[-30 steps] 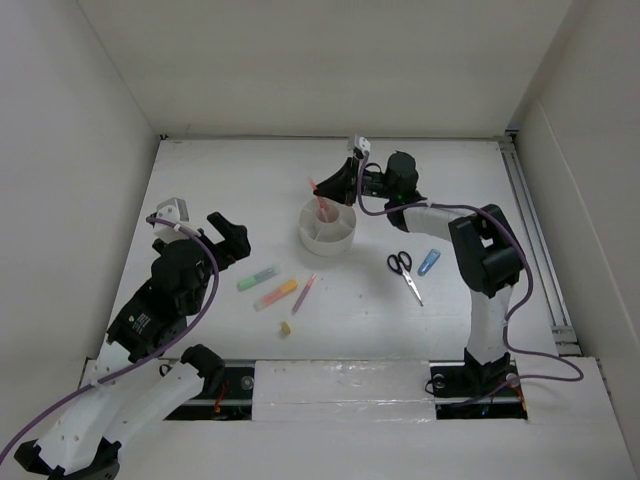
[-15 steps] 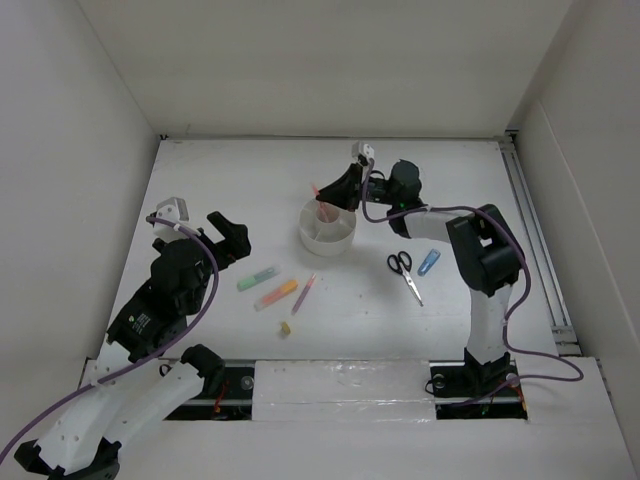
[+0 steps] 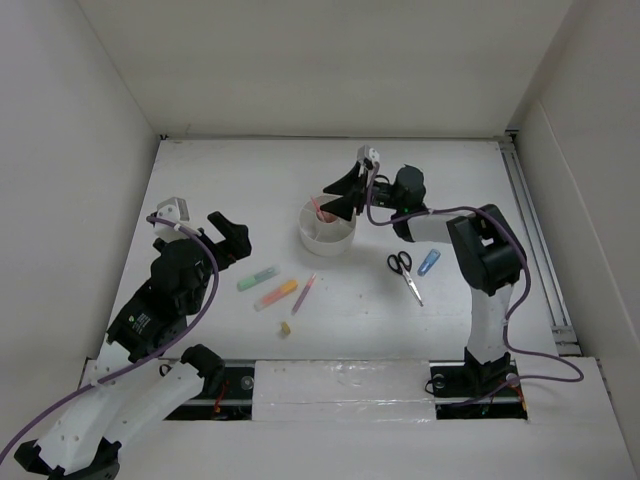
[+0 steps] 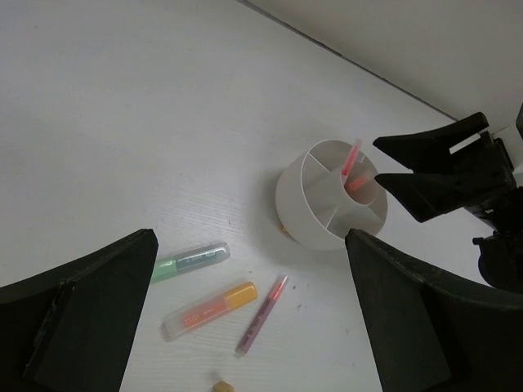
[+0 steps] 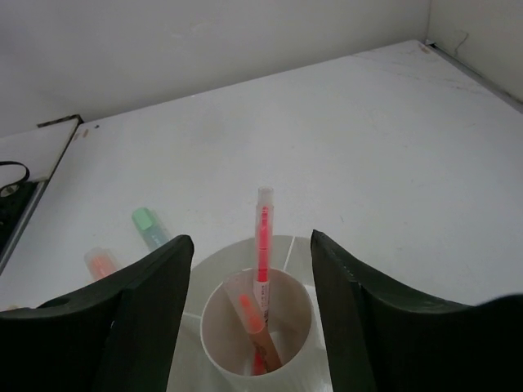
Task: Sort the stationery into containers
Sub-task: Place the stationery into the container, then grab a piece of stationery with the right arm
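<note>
Our right jaws stand apart on either side of the central cup of the organizer point(image 3: 325, 243), where a pink pen point(image 5: 262, 245) leans free, upright so it fits. Left jaws gape wide, idle above the highlighters point(image 3: 258, 278) lying near-left on the tabletop point(image 3: 200, 180).

The arms point(image 3: 482, 318) are white-and-black — purple cables point(image 3: 214, 275) trailing — with black pincer fingers point(image 5: 147, 318).

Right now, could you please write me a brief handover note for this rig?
Left gripper: open, holding nothing, raised over the table's left side.
Right gripper: open, above the organizer.
Done: two pens stand in the central cup.
Left, all lying on the table: green highlighter, orange highlighter, pink pen, eraser bit, scissors, blue highlighter.
</note>
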